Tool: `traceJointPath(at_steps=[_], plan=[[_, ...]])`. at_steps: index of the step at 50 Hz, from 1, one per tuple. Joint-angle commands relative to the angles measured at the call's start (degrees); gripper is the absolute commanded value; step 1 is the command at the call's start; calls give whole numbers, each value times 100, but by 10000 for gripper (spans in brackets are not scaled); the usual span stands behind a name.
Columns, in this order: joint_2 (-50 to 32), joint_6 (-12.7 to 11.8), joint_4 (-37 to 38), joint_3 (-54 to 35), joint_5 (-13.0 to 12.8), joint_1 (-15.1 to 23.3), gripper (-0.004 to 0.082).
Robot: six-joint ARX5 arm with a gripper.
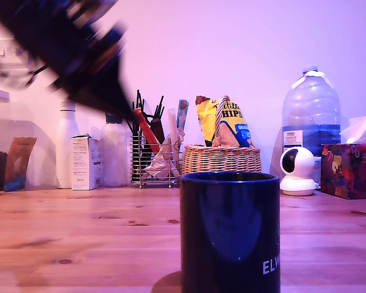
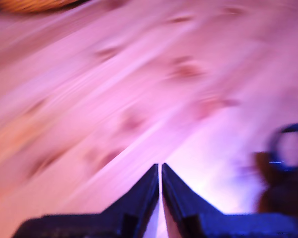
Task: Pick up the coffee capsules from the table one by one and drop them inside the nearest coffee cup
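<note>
The coffee cup [image 1: 230,229], a glossy dark navy mug with white letters low on its side, stands on the wooden table [image 1: 79,232] at the front of the exterior view. My gripper [image 1: 117,101] is a motion-blurred dark shape high at the exterior view's left, well above the table and apart from the cup. In the wrist view the gripper [image 2: 160,166] has its two dark fingers pressed together with nothing visible between them. A blurred dark blue ring, the cup's rim [image 2: 274,148], shows off to one side. No coffee capsules are in view.
Along the back wall stand a wicker basket [image 1: 222,160] with snack bags, a wire rack of utensils [image 1: 152,155], white bottles [image 1: 67,146], a small box [image 1: 86,162], a water jug [image 1: 311,119], a white camera [image 1: 297,171] and a tissue box [image 1: 349,170]. The basket's edge [image 2: 35,4] shows in the wrist view.
</note>
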Motion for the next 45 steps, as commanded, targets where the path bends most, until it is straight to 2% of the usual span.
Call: traceJointPath(at_steps=[1, 4, 5, 8, 11, 12, 18, 26, 35, 45], plan=[[-205, -92, 192, -304, 2, 212, -20], [-413, -127, 317, -551, -2, 470, -20], [-492, -219, 352, -621, 2, 538, -20], [-734, -297, 422, -835, 0, 782, -20], [-1019, -308, 463, -1043, 0, 1019, -20], [-1115, -385, 468, -1108, 0, 1102, -20], [-1661, -398, 466, -1456, 2, 1565, -20], [-2415, -629, 391, -1838, 66, 2065, -20], [-3405, -785, 116, -2085, 33, 2205, -20], [-4363, -890, -378, -2107, -229, 2208, -20]])
